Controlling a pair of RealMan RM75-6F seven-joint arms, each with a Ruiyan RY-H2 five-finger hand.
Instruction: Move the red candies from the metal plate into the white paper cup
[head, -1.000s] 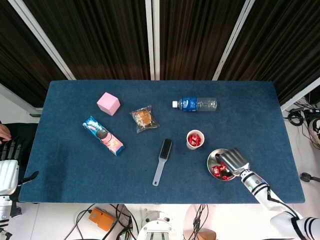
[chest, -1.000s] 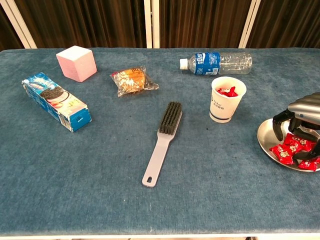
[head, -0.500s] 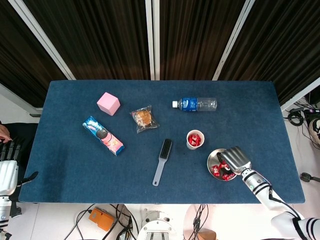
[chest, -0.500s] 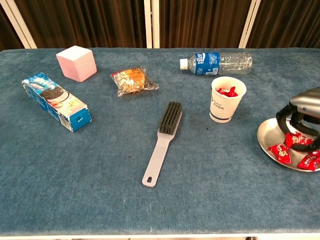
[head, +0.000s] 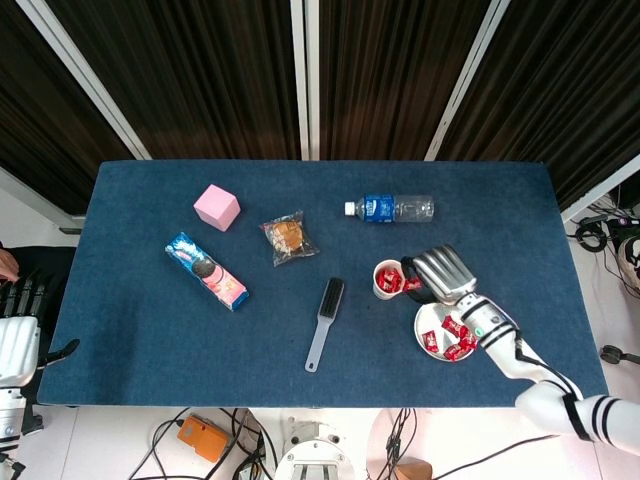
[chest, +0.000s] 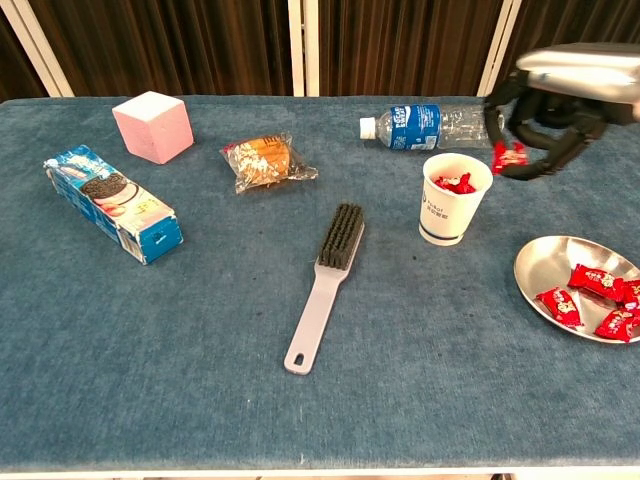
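While my right hand hangs above and just to the right of the cup, it pinches one red candy between its fingertips; the other fingers are curled loosely around it.

Item: red candies, wrapped.
- One is held in the right hand, near the cup rim but not yet over the opening, as far as I can judge from the chest view.
- Several lie inside the cup, heaped near the top.
- Four or so are on the plate, bunched toward its right side.

Handling, by my judgement: each candy is light and small, with a crinkly, slick wrapper that gives under pressure. A fingertip pinch across the body of the piece suits it best; the flat wrapper ends look likely to slip. No breakage risk to speak of.

Item: cup, white paper. It stands upright between the plate and the brush. It is light and easily tipped, so I should let go from above without touching the rim.

Item: plate, metal. It is shallow and smooth; candies may skate on it when nudged, so I should come down on them from straight above.

Left hand: in view only in the head camera, at the left edge.
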